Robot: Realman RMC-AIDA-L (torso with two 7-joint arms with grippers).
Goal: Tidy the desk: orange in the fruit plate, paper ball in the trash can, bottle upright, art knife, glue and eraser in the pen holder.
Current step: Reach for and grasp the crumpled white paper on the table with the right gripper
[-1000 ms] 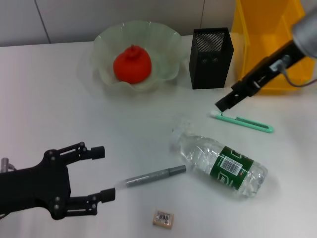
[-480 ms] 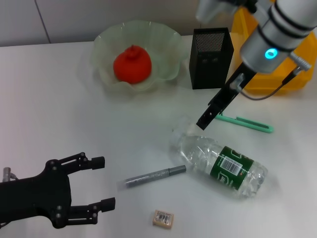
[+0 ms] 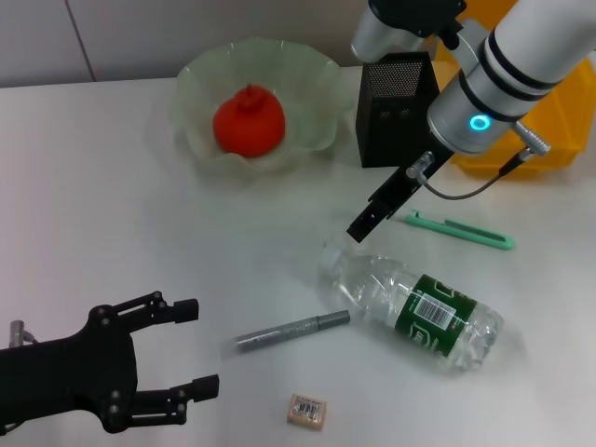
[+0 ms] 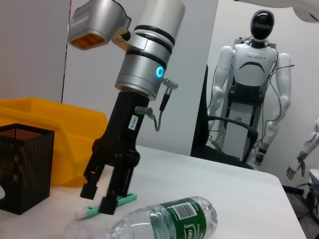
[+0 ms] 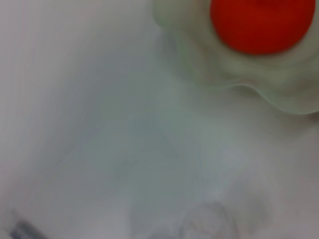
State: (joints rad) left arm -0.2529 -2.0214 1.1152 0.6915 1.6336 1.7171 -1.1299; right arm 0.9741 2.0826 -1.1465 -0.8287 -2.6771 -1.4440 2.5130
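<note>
The right gripper [image 3: 363, 223], its fingers wide open and empty, is hovering just above the capped end of the clear green-labelled plastic bottle [image 3: 419, 307] lying mid-table. The left gripper [image 3: 186, 346], fingers wide, is idling near-left.

The orange [image 3: 249, 121] is seated in the fruit plate [image 3: 307, 84]; the bottle [image 3: 419, 312] is laid flat, the eraser [image 3: 307, 411] nearby, the pen holder [image 3: 398, 110] upright beside the trash can [image 3: 549, 140]
</note>
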